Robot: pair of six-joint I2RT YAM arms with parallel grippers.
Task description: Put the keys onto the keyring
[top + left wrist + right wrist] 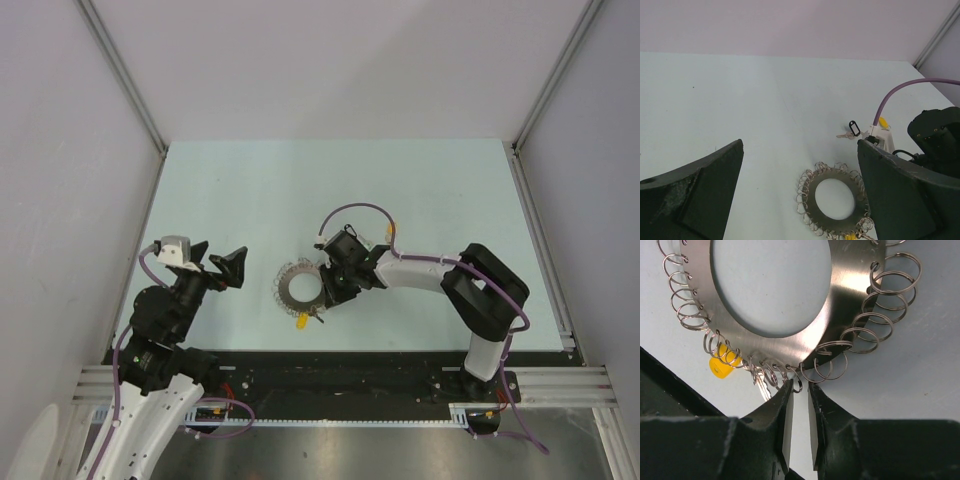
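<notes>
Keyring: flat brushed-silver disc, wide round hole, small wire loops threaded all round its rim, lying just beyond the right gripper tips. Its fingers stand a thin slit apart at one rim loop, contact not discernible; yellow-headed key hangs on loops just beside them. Left gripper fingers wide apart, empty, keyring ahead between them.

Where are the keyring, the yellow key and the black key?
keyring (852, 290), right wrist view, on its flat metal band.
yellow key (720, 366), right wrist view, on its plastic head.
black key (857, 132), left wrist view, on its black head.
</notes>
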